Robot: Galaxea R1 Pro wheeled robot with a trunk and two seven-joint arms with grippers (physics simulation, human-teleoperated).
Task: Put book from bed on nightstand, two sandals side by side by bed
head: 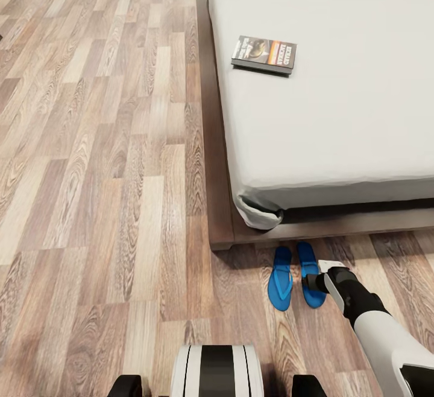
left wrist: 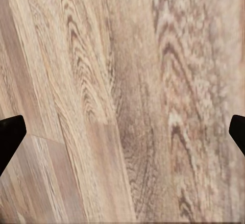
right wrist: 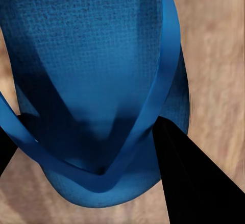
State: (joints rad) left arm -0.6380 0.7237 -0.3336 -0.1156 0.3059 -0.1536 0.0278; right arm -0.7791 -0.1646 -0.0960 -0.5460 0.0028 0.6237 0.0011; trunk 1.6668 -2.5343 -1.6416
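The book (head: 264,54) lies flat on the pale mattress of the bed (head: 361,143), near its left edge. Two blue sandals rest side by side on the wood floor just off the bed's near corner: the left sandal (head: 280,279) and the right sandal (head: 308,262). My right gripper (head: 315,282) is down at the right sandal's near half. In the right wrist view that sandal (right wrist: 102,45) sits between the dark fingers (right wrist: 194,183), and the gripper (right wrist: 84,132) is still open. My left gripper (left wrist: 122,132) hangs open over bare floor. The nightstand is out of view.
The dark-brown bed frame (head: 220,216) juts out beyond the mattress at floor level, close to the sandals. Wood-plank floor (head: 102,174) stretches wide to the left of the bed. My own base (head: 216,370) shows at the bottom edge.
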